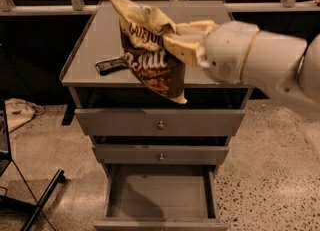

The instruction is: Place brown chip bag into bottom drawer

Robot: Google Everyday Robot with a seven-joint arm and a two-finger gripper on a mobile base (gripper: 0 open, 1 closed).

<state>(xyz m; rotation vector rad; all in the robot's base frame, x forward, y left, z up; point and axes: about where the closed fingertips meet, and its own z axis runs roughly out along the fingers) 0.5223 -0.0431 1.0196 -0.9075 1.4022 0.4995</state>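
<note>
The brown chip bag [152, 62], dark brown with a cream-yellow top and white lettering, hangs tilted in the air over the front edge of the grey cabinet top [100, 35]. My gripper [172, 40] is shut on the bag's upper right part, coming in from the right on the white arm [255, 60]. The bag's lower corner dips just past the cabinet top's front edge. The bottom drawer [160, 195] is pulled out and open below; the inside that shows is bare.
A small dark snack bar [112, 65] lies on the cabinet top left of the bag. Two shallower knobbed drawers [160, 124] stand slightly pulled out above the bottom one. A black stand leg [42, 195] and cloth [17, 111] lie on the floor at left.
</note>
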